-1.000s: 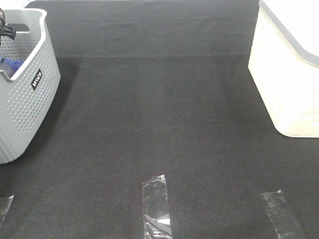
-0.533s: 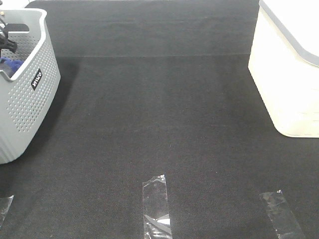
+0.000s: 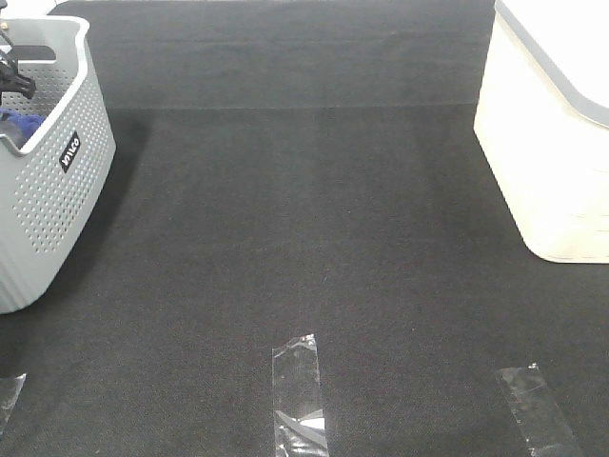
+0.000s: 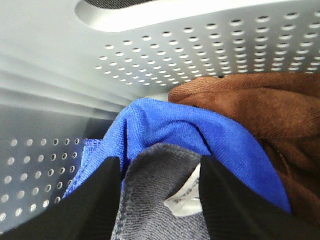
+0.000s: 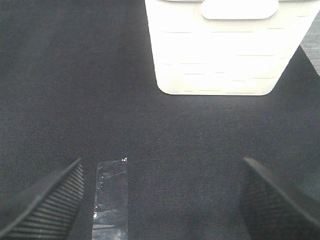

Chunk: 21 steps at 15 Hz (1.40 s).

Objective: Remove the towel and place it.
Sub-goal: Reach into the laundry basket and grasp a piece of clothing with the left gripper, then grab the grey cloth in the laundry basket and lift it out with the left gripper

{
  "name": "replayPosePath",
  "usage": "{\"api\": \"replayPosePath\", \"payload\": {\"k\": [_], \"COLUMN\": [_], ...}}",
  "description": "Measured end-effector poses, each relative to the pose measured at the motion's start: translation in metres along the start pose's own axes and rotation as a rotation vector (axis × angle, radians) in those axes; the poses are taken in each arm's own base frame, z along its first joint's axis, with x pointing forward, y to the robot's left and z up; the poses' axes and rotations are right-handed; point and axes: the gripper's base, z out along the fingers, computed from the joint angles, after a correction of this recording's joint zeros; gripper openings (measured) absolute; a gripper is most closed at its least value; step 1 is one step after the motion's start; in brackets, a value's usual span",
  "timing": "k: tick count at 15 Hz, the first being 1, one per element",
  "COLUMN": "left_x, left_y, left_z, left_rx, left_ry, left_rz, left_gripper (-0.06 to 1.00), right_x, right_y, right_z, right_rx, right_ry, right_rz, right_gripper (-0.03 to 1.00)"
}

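The towel (image 4: 155,180), a grey terry fold with a white label, lies in the grey perforated basket (image 4: 200,50) on top of a bright blue cloth (image 4: 175,125). My left gripper (image 4: 160,167) is down inside the basket, its two black fingers standing apart on either side of that grey fold and touching it. From above only a black part of the left arm (image 3: 16,78) shows over the basket (image 3: 57,190) rim, and the towel is hidden there. My right gripper (image 5: 162,200) hovers wide open over the black mat, holding nothing.
A brown cloth (image 4: 265,105) lies beside the blue one in the basket. A white bin (image 3: 552,162) stands at the right edge. Clear tape strips (image 3: 297,395) (image 3: 538,405) mark the black mat (image 3: 304,219) near the front.
The black part of the left arm over the basket has sunk slightly lower. Nothing else has moved.
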Motion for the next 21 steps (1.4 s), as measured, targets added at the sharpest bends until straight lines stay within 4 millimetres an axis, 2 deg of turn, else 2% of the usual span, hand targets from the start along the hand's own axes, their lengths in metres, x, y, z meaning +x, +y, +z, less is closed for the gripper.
{"api": "replayPosePath", "payload": {"k": [4, 10, 12, 15, 19, 21], "left_x": [-0.003, -0.006, -0.004, 0.004, -0.001, 0.001], "left_y": [0.003, 0.007, 0.013, 0.033, 0.029, 0.025], "left_z": [-0.004, -0.011, -0.006, 0.002, 0.002, 0.008], "left_rx": [-0.017, -0.033, -0.033, 0.033, 0.101, 0.116], "left_ry": [-0.013, -0.021, -0.019, -0.002, -0.052, -0.045], "left_rz": [-0.012, -0.036, -0.061, -0.172, -0.177, -0.169], "left_gripper": [0.56, 0.57, 0.57, 0.57, 0.57, 0.57], "right_x": [0.000, 0.000, 0.000, 0.000, 0.000, 0.000], "right_y": [0.000, 0.000, 0.000, 0.000, 0.000, 0.000], "right_z": [0.000, 0.000, 0.000, 0.000, 0.000, 0.000], "right_rx": [0.000, 0.000, 0.000, 0.000, 0.000, -0.001], "right_ry": [0.000, 0.000, 0.000, 0.000, 0.000, 0.000], "right_rz": [0.000, 0.000, 0.000, 0.000, 0.000, 0.000], "right_gripper": [0.78, 0.78, 0.78, 0.78, 0.78, 0.78]}}
